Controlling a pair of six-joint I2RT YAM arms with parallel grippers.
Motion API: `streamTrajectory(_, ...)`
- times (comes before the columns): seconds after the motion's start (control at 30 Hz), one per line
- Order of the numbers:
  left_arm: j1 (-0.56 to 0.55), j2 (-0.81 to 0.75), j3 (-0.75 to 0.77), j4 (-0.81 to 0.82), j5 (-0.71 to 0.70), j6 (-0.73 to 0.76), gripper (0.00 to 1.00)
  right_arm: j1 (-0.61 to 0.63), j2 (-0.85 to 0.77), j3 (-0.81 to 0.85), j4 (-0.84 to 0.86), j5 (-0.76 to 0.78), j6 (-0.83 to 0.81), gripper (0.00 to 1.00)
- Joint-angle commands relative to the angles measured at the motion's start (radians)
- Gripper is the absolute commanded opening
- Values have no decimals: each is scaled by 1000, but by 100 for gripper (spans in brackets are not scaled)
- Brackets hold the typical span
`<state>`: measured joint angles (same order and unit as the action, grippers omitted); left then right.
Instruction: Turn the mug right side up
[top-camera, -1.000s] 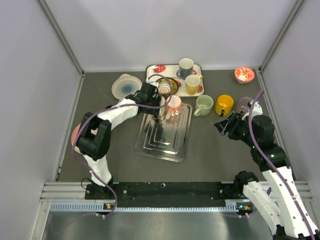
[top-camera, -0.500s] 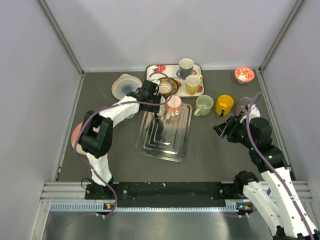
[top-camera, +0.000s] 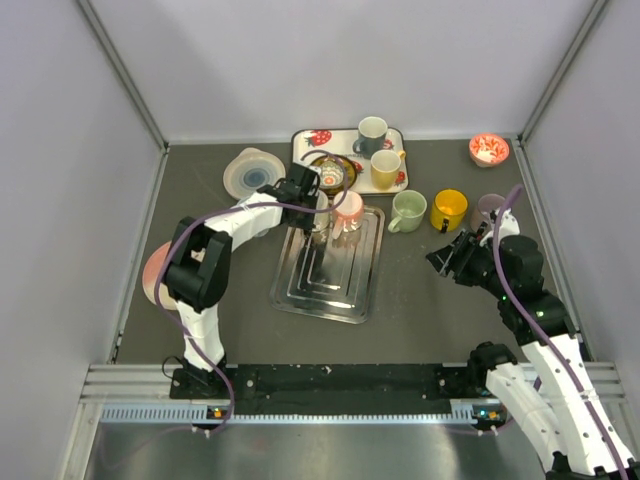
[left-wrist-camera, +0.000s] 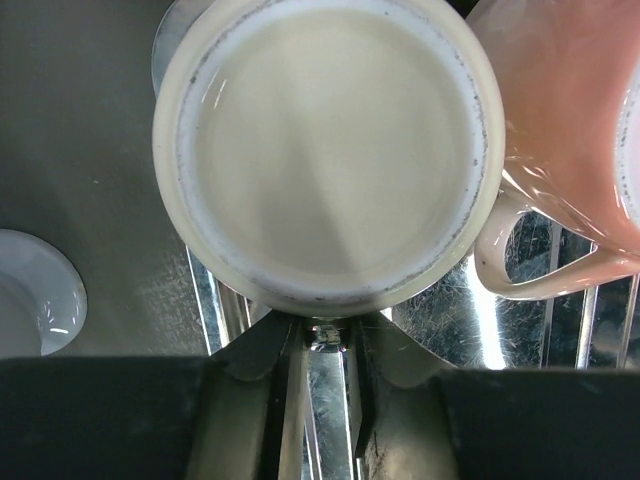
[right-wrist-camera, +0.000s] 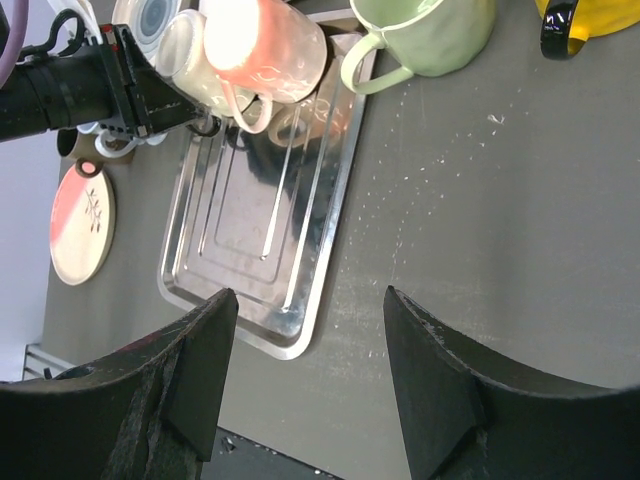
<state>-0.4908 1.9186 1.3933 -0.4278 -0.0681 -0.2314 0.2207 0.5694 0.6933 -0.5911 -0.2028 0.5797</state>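
The mug is cream and stands upside down, its base facing up, at the far end of the steel tray. From above, the mug is half hidden by my left gripper. In the left wrist view my left gripper has its jaws drawn close together at the mug's near side, with only the steel tray showing between them. The fingertips are hidden under the mug's wall. My right gripper hangs open and empty over bare table to the tray's right, far from the mug.
A pink mug stands upside down against the cream one, its handle between them. Green, yellow and purplish mugs line the right. A patterned tray with mugs, a clear lid, a red bowl and a pink plate lie around.
My left gripper's jaws have narrowed at the cream mug, and the left arm has shifted a little. The right arm has drawn back slightly, still open.
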Motion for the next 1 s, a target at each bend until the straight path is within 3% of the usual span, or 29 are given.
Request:
streamTrajectory(0.0,4,-13,19,7,-12,12,18,11,-17,-8,34,-9,11,61)
streamTrajectory(0.13,4,-41,-7,6,-6,4,0,12,-26,-14,33,-10,11,61)
streamTrajectory(0.4,-3,-249,-158,58,62,-64,0,11,-39,-34,50,-44,9,60)
streamTrajectory(0.67,-44,-562,-266,109,189,-154,0,14,4,-37,123,-249,16,60)
streamTrajectory(0.8,-61,-691,-344,208,327,-259,0,63,12,-78,326,-414,122,61)
streamTrajectory(0.97,-72,-835,-479,555,542,-469,0,234,27,-152,583,-449,296,69)
